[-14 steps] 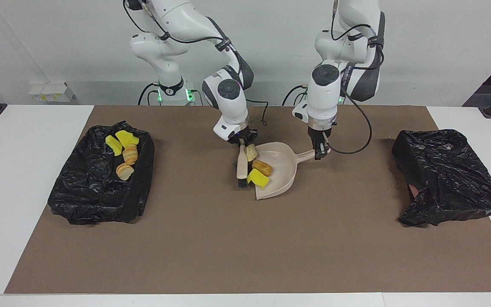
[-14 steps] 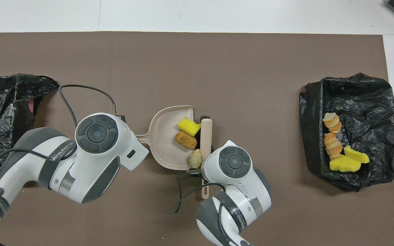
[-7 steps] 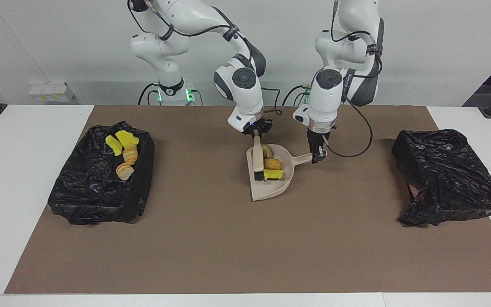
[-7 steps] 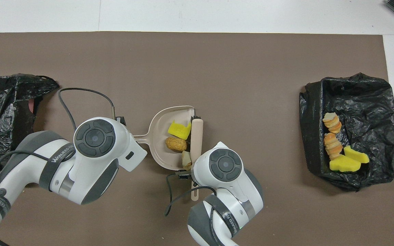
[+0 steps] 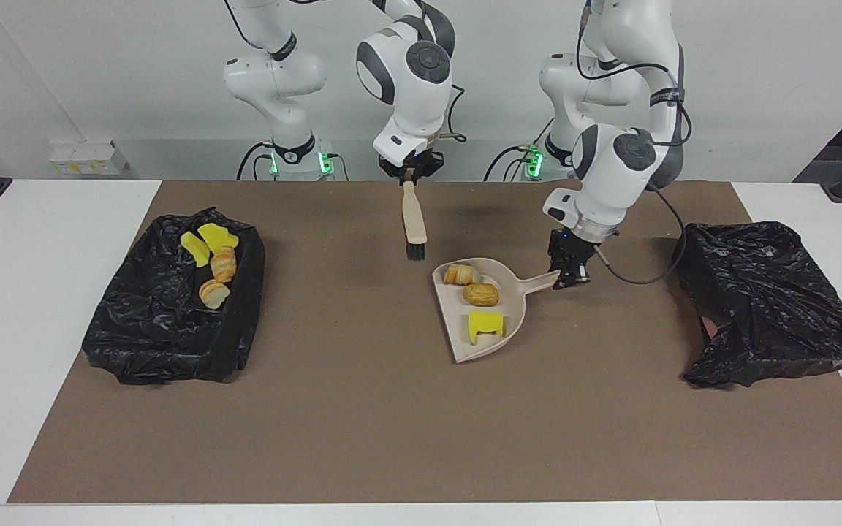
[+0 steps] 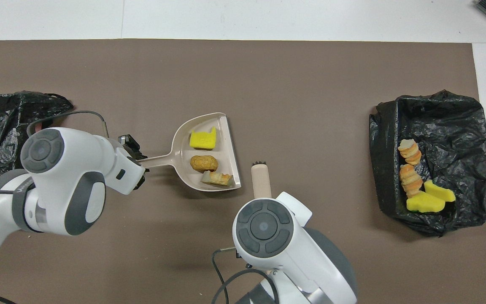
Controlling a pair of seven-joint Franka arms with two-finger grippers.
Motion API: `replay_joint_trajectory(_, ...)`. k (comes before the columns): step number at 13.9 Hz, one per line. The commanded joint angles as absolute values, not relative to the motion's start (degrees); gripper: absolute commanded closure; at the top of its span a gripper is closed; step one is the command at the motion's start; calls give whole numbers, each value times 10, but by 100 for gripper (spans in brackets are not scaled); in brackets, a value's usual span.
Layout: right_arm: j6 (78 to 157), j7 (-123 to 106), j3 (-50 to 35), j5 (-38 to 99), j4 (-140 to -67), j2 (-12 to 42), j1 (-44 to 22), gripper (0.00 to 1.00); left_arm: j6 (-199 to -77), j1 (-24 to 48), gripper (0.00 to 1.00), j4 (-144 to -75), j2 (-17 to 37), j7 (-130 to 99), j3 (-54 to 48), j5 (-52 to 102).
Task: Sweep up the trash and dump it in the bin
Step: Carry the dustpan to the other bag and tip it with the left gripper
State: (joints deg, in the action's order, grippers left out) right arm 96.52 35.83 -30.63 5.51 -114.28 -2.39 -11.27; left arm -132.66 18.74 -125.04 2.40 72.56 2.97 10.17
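1. Three pieces of the trash lie in the beige dustpan (image 5: 481,352): a yellow sponge chunk (image 5: 484,325), a brown bread-like piece (image 5: 480,294) and a pale crumbly lump (image 5: 458,275), in a row across the pan.
2. The left gripper (image 5: 566,279) is clamped on the tip of the dustpan's handle; the pan reaches from it toward the right arm's end of the table, its open lip on that side.
3. In the facing view the pan's handle end sits higher than its lip; whether the lip touches the brown mat (image 5: 362,431) I cannot tell.
4. The right gripper (image 5: 408,177) is closed on the handle of the beige hand brush (image 5: 413,219), which it holds nearly level, bristle end pointing away from the right arm, over the mat and clear of the pan.
5. The other four pieces of trash (image 5: 210,263), yellow chunks and pale lumps, lie in the black-lined bin (image 5: 172,329) at the right arm's end of the table, well apart from both grippers.
6. A second black bag (image 5: 772,307) sits at the left arm's end of the table, near the left gripper.
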Motion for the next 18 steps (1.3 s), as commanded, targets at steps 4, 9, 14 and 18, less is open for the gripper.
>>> replay_joint_trajectory(4, 1068, 408, -341, 124, -1189, 22, -117, 100, -1203, 93, 100, -1138, 30, 802, 26, 157)
replay_joint_trajectory(9, 1174, 512, -405, 73, -1156, 130, -121, 100, -1080, 0, 100, -1014, 66, 885, 26, 149)
replay_joint_trajectory(14, 1179, 486, -406, 68, -1184, 133, -119, 100, -1005, -100, 100, -934, 100, 995, 27, 129)
replay_joint_trajectory(18, 1190, 483, -406, 65, -1182, 158, -120, 68, -975, -190, 100, -921, 100, 1083, 29, 109)
